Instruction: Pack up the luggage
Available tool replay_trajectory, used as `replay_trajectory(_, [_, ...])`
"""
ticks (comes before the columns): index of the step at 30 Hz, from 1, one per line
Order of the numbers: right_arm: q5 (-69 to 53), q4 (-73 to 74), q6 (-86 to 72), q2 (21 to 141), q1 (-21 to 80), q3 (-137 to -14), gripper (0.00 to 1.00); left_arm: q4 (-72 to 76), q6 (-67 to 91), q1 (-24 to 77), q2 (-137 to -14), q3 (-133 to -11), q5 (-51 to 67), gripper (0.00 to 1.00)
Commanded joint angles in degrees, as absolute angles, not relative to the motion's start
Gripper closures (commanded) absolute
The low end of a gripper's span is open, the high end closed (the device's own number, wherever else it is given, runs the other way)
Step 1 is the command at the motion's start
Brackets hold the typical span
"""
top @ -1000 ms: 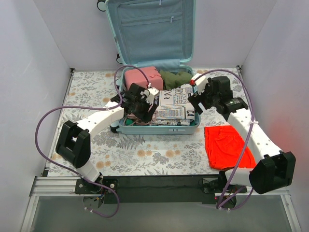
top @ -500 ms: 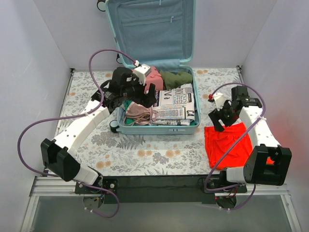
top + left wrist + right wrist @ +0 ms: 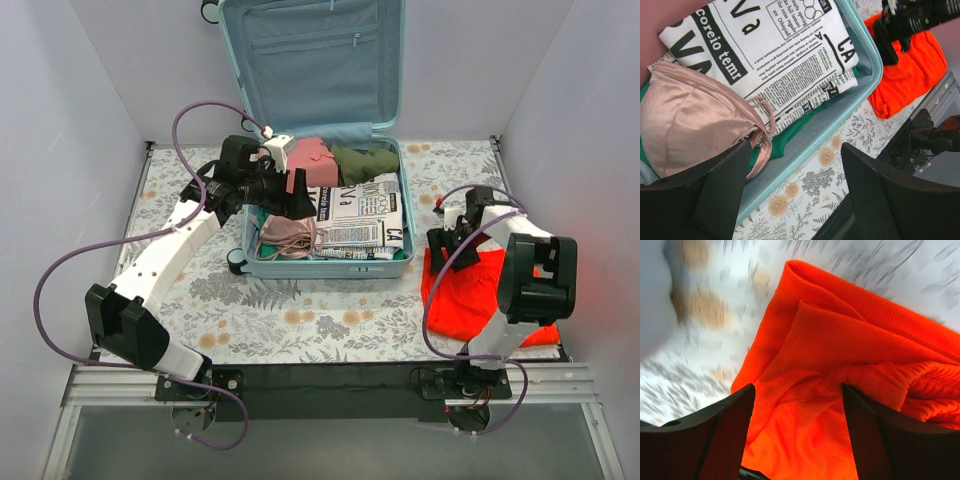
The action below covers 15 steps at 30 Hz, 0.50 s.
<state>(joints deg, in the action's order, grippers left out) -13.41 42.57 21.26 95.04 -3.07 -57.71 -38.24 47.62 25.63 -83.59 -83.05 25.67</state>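
The pale mint luggage (image 3: 392,262) lies open at the table's back, lid upright, and its rim (image 3: 867,82) also shows in the left wrist view. Inside lie a newspaper-print cloth (image 3: 362,212), a pink satin piece (image 3: 288,234), a pink bundle (image 3: 315,157) and an olive garment (image 3: 365,162). The print cloth (image 3: 775,50) and satin piece (image 3: 695,120) show below my left gripper (image 3: 298,195), which is open and empty above the case's left side. My right gripper (image 3: 450,240) is open just above an orange garment (image 3: 468,290) on the table, its fingers (image 3: 727,435) straddling the cloth (image 3: 840,375).
The floral tablecloth (image 3: 300,310) covers the table. White walls close in the left, right and back. The black rail (image 3: 330,385) with the arm bases runs along the near edge. Purple cables loop off both arms.
My left gripper has lifted off the pink satin piece. My right gripper has swung from the case's right edge down to the orange garment.
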Motion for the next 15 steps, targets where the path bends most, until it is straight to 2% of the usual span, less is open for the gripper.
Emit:
replay_trajectory(1, [-19.85, 32.87, 13.81, 101.94, -5.88, -66.34, 0.23, -39.29, 47.82, 26.98, -86.12, -85.78, 27.78, 0.29])
replay_trajectory(4, [-25.83, 34.8, 13.88, 100.48, -9.74, -73.03, 0.22, -38.94, 47.11, 30.31, -91.65, -90.42, 27.07, 0.28])
replay_trajectory(6, [-28.12, 36.29, 17.03, 95.13, -12.81, -74.09, 0.17, -37.89, 47.72, 33.82, -95.77, -94.72, 27.16, 0.23])
replay_trajectory(8, [-25.07, 39.36, 20.38, 90.72, -17.2, -73.31, 0.11, -35.42, 48.17, 40.48, -102.53, -102.34, 21.3, 0.19])
replay_trajectory(9, [-19.05, 41.29, 21.43, 86.79, -23.84, -71.47, 0.09, -35.68, 49.3, 47.3, -115.27, -118.05, 16.75, 0.16])
replay_trajectory(10, [-16.81, 41.31, 21.53, 85.53, -26.69, -70.41, 0.09, -36.29, 48.7, 49.81, -120.71, -124.3, 15.13, 0.16])
replay_trajectory(15, [-11.26, 41.22, 21.36, 82.8, -33.73, -67.15, 0.06, -33.06, 47.37, 54.58, -133.99, -138.59, 10.63, 0.15])
